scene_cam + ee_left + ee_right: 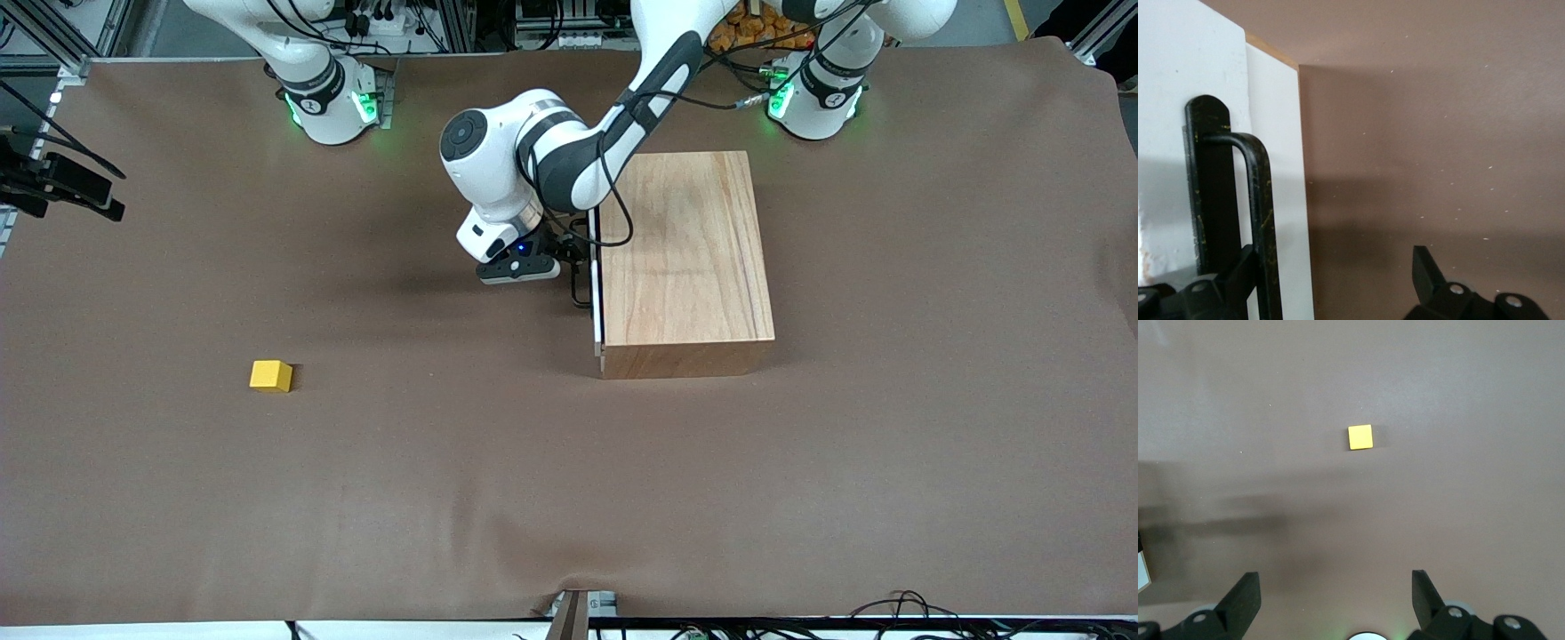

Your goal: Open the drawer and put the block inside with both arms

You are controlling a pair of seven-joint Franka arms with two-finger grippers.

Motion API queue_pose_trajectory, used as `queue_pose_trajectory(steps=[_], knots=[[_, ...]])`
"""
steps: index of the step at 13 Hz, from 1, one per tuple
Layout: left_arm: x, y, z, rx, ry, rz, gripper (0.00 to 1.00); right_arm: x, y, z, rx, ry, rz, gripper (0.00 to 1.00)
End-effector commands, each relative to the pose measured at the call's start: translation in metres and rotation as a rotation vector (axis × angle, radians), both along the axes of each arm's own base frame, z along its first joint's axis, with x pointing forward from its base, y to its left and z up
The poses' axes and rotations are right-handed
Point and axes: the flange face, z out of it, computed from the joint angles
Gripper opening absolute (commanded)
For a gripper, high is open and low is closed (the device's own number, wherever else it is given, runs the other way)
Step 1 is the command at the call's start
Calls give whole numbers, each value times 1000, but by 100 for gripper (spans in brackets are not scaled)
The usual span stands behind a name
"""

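The drawer's white front panel [597, 267] stands slightly out from the wooden box [685, 249], facing the right arm's end of the table. My left gripper [576, 267] is open at the black handle [1261, 200]; one finger [1238, 270] sits at the handle bar, the other [1425, 267] stands well apart over the brown cloth. The panel [1185, 67] fills one side of the left wrist view. The yellow block [270, 375] lies on the cloth toward the right arm's end, nearer to the front camera than the box. My right gripper [1336, 583] hangs open and empty high above the block [1360, 437]; it is at the left edge of the front view.
A brown cloth [569, 498] covers the table. My black right gripper [62, 187] juts in at the right arm's end. Cables [898, 609] lie along the table's front edge. The arms' green-lit bases [333, 102] stand at the back.
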Motion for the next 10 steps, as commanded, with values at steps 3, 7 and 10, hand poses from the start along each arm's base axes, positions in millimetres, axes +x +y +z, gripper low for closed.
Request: queue_pose_trajectory(steps=[3, 7, 10], knots=[[2, -19, 0, -95, -70, -2, 100, -1, -2, 0, 10, -1, -15, 100], [2, -28, 5, -180, -79, 30, 100, 3, 0, -2, 10, -7, -13, 100], [2, -32, 8, -222, -75, 40, 100, 3, 1, -3, 12, -6, -11, 100]])
